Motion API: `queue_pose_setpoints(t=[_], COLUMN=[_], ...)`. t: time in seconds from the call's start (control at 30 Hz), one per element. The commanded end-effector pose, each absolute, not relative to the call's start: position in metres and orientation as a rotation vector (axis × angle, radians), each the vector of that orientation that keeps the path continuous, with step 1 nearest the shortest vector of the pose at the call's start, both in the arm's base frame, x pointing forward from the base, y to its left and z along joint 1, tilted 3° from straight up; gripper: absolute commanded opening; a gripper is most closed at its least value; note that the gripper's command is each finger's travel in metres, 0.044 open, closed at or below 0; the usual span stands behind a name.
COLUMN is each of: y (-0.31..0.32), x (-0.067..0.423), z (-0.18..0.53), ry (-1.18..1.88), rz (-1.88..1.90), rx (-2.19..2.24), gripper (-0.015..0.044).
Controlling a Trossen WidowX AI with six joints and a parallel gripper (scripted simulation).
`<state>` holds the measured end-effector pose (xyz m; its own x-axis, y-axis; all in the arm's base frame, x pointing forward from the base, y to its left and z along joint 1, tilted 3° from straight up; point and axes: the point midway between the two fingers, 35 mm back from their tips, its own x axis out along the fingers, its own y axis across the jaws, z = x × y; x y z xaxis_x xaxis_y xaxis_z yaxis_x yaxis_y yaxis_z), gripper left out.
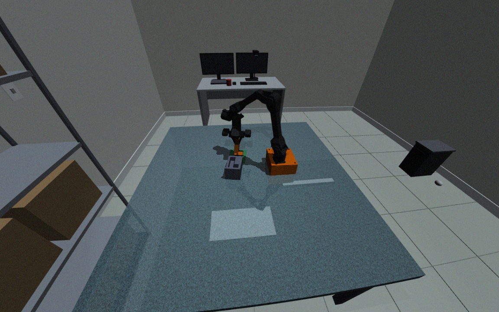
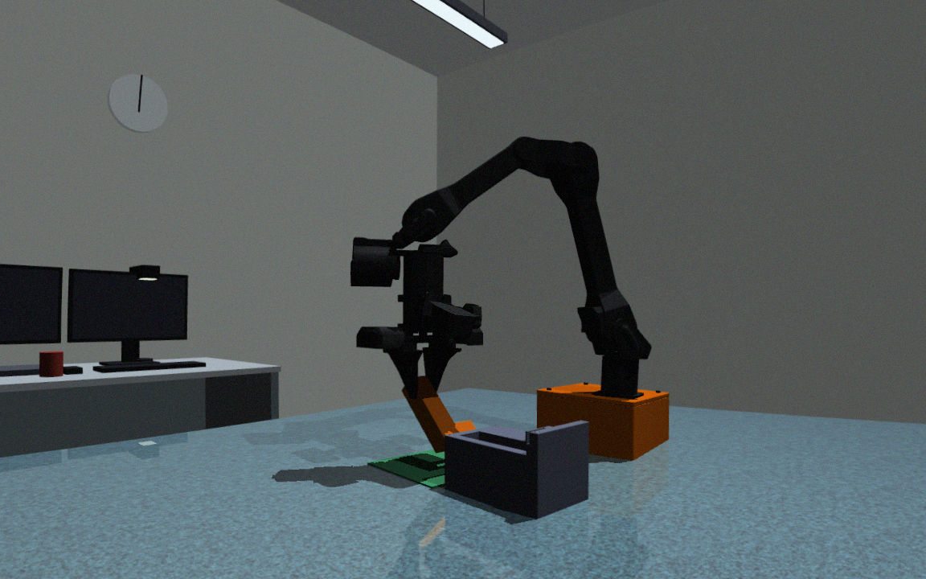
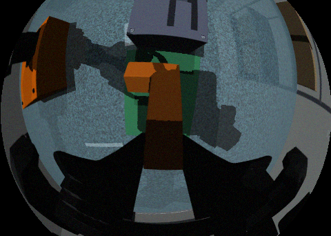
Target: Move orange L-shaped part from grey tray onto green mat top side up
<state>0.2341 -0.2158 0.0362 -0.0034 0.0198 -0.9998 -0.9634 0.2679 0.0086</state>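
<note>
My gripper [image 1: 237,141] [image 2: 424,387] [image 3: 163,138] is shut on the straight end of the orange L-shaped part [image 1: 237,148] [image 2: 435,419] [image 3: 163,95]. The part hangs tilted, its L-shaped end lowest, just above the green mat [image 1: 244,152] [image 2: 401,465] [image 3: 134,114]. The grey tray [image 1: 234,167] [image 2: 517,468] [image 3: 154,15] stands beside the mat with its L-shaped pocket empty. In the exterior view the tray hides the part's lowest tip, so I cannot tell whether it touches the mat.
The arm's orange base [image 1: 281,163] [image 2: 607,420] [image 3: 43,59] stands on the table right of the tray. A desk with two monitors [image 1: 234,63] [image 2: 63,305] is behind the table. Shelves with cardboard boxes [image 1: 50,201] stand at the left.
</note>
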Motion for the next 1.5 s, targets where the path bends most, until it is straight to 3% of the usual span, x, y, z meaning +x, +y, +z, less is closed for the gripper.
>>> queue_pose_setpoints(t=[0.0,1.03,1.47], y=[-0.215,-0.214,-0.217], x=[0.233,0.233,0.235], z=[0.028,0.012,0.038], ry=[1.32,1.317,1.318], rz=[1.029,1.027,1.028], rx=[-0.988,-0.985,-0.986], gripper=[0.0,0.0,0.0341])
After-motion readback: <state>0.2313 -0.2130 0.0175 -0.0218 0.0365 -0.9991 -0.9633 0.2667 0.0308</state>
